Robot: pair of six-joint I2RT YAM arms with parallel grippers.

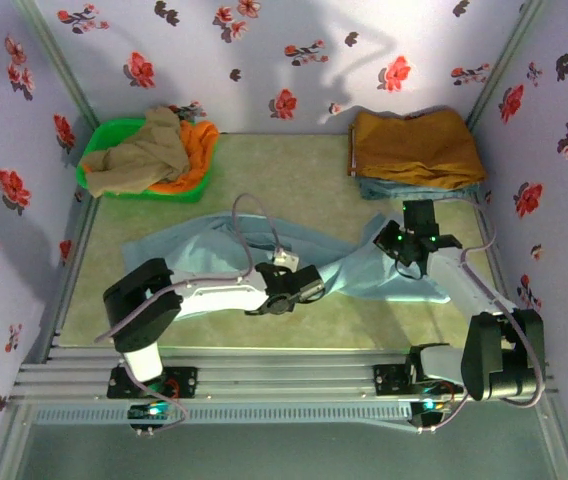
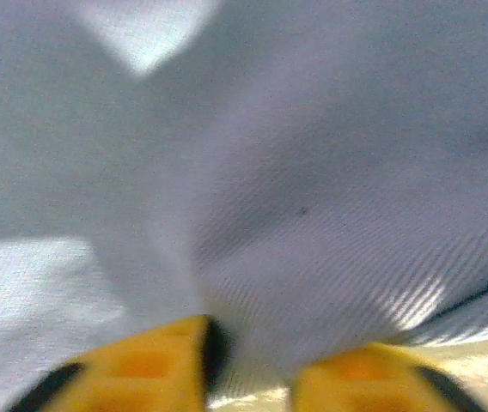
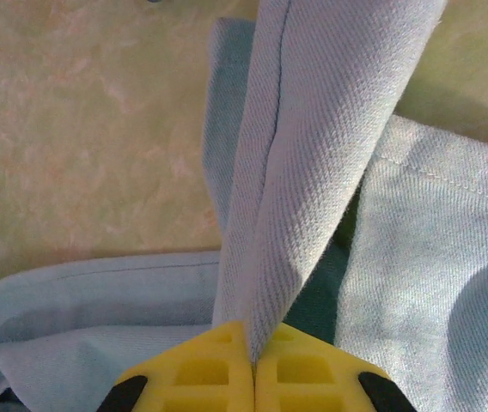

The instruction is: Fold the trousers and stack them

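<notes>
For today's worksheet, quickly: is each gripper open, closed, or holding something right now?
Left gripper: partly open, still closing on the trousers.
Right gripper: closed, pinching a fold of the trousers.

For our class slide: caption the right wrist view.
Right hand pinches a fold of pale blue trousers above the table.

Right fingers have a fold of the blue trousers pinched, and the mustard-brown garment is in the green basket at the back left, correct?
Not quite. The right gripper does pinch a fold of the trousers in its fingers, but the mustard-brown garment lies folded at the back right, outside the green basket. The top external view shows it.
</notes>
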